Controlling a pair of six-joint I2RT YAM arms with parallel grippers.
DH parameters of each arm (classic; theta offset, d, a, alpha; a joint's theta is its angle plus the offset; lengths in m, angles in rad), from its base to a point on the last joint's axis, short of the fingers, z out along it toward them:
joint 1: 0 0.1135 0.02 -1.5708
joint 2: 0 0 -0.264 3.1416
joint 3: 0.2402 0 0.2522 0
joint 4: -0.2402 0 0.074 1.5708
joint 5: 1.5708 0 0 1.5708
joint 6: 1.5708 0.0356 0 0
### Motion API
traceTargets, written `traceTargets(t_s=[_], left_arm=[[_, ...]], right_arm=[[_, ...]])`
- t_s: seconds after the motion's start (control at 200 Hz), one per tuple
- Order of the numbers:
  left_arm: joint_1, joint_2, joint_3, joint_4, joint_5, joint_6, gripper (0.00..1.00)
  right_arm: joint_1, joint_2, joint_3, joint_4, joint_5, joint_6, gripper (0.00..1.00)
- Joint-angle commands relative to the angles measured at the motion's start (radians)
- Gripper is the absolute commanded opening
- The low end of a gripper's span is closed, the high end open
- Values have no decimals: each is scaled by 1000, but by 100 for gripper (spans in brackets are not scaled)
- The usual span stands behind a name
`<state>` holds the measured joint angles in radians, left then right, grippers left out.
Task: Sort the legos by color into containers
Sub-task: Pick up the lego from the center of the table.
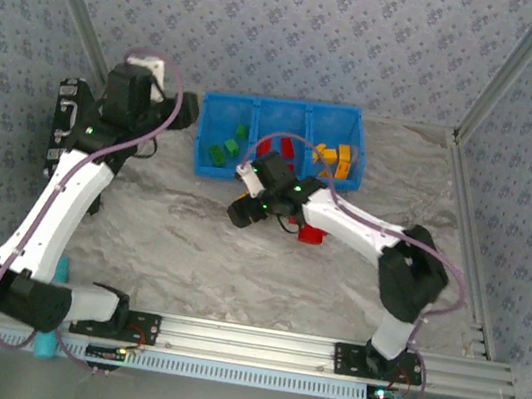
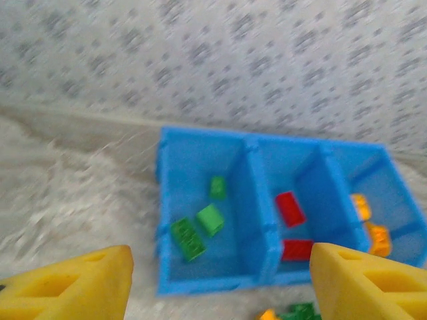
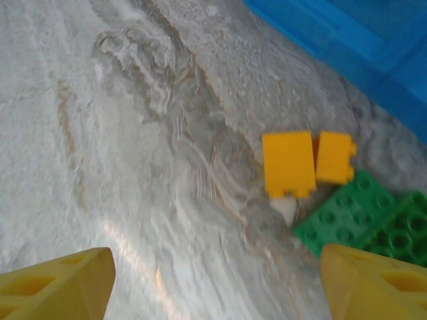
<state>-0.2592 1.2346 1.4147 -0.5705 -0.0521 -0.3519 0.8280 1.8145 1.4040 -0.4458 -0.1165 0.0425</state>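
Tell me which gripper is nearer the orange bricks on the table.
Right: the right gripper hovers by the orange bricks; the left gripper sits left of the blue bin.

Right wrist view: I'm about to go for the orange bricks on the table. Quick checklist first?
1. Right gripper open and empty: ok.
2. Gripper centred over the orange bricks: not ok, they lie off to one side.
3. Orange bricks clear of the green bricks: not ok, right beside them.
4. Blue bin sorted by color so far: ok.
5. Left gripper empty, outside the bin: ok.
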Motion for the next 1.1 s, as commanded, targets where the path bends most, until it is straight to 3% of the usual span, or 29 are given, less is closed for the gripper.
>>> traceTargets(t_s=[0.0,0.285,1.1], left_arm=[[58,-119,-77,-58,1,41,72],[153,-233,-181,-99,28,105,78],[173,-165,-155,-94,60,106,79]], right_arm=[[13,113,142,-150,46,-20,82],[15,294,351,-326,136,22,81],[13,429,445,-327,161,7,72]])
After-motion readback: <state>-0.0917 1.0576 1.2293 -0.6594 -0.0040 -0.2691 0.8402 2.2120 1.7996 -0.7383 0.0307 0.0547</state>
